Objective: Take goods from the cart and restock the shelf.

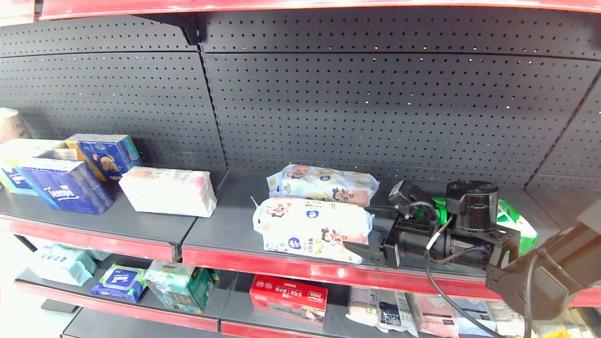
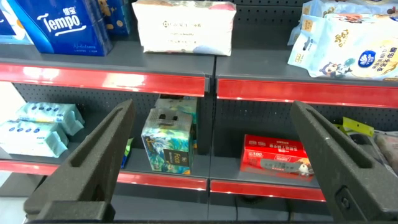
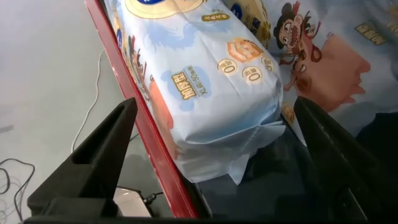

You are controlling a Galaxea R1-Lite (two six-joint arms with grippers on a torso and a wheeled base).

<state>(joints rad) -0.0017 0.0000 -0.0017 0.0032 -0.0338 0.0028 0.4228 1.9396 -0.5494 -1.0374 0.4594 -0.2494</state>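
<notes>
A pack of baby wipes (image 1: 312, 227) with cartoon print lies near the front of the dark shelf (image 1: 225, 234); a second like pack (image 1: 324, 183) lies behind it. My right gripper (image 1: 368, 232) is at the front pack's right end, open, its fingers either side of that end. The right wrist view has the pack's end (image 3: 205, 81) between the spread fingers of the right gripper (image 3: 211, 162), with the second pack (image 3: 323, 50) beyond. My left gripper (image 2: 211, 168) is open and holds nothing, facing the shelf's lower levels. A green pack (image 1: 514, 218) lies behind the right wrist.
On the left of the shelf are a white tissue pack (image 1: 166, 190) and blue tissue boxes (image 1: 65, 183). The level below holds a teal box (image 2: 168, 140), a red box (image 2: 277, 155) and pale wipe packs (image 2: 37, 127). A perforated back panel (image 1: 375, 108) closes the shelf.
</notes>
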